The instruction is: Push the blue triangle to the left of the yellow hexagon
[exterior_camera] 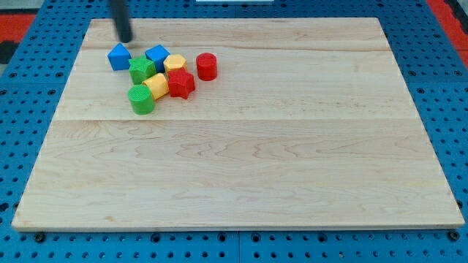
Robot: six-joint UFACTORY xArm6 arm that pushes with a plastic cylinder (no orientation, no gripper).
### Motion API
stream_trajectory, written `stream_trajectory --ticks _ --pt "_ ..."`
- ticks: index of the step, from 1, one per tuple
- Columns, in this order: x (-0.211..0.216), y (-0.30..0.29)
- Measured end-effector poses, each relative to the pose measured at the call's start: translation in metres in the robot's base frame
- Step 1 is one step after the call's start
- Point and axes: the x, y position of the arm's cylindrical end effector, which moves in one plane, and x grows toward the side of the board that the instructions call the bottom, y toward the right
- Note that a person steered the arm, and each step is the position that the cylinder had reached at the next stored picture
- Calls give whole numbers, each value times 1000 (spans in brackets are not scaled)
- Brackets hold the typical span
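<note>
My tip (127, 39) is moving fast, at or just over the board near the view's top left. It is just above the blue triangle (119, 57), a little to its right, with a small gap between them. The yellow hexagon (175, 63) lies to the right of the triangle. A blue cube (156, 55) and a green block (142, 70) sit between the triangle and the hexagon. The triangle touches the green block's upper left.
A red cylinder (206, 66) stands right of the hexagon. A second yellow block (156, 85), a red star-like block (180, 84) and a green cylinder (141, 99) sit below the cluster. The wooden board (256, 161) lies on a blue pegboard.
</note>
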Motion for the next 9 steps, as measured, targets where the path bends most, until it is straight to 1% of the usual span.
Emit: stream_trajectory --ticks 1,2,3,4,6,8,9 --pt "20 -50" --pt "64 -20" --pt "66 24" --pt "47 33" --pt "62 81" --pt "54 83" --pt "25 93"
